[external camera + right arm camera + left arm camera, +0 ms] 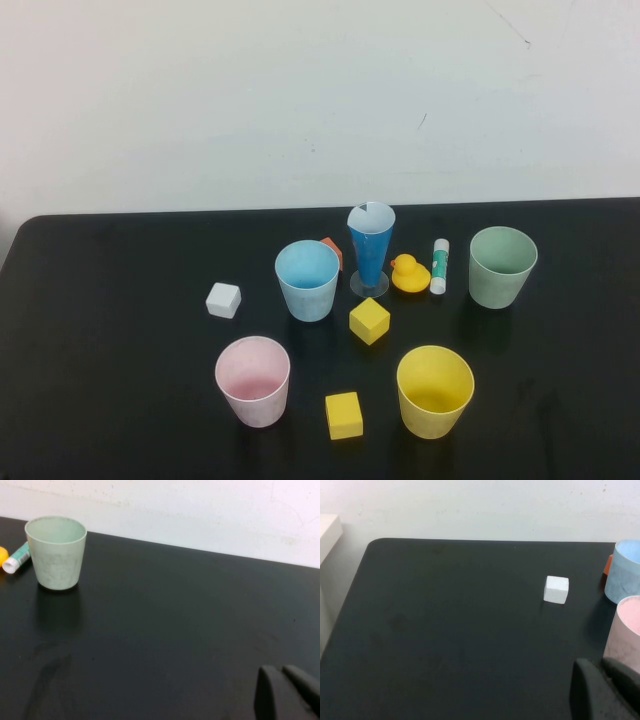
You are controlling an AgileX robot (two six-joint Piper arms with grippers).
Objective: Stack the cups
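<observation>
Found desk [110,330] bearing four unstacked cups, blue cup [307,279] far centre, green cup [502,266] far right, pink cup [253,380] near left, yellow cup [435,390] near right; judged left gripper [602,690] and right gripper [285,692], both closed and empty, needed opening before gripping one rim squarely.

The table's [100,400] left and right edges lie open. Blocks [369,321], a duck [409,274] and a blue cone [370,245] crowd the middle between the cups [307,280].
</observation>
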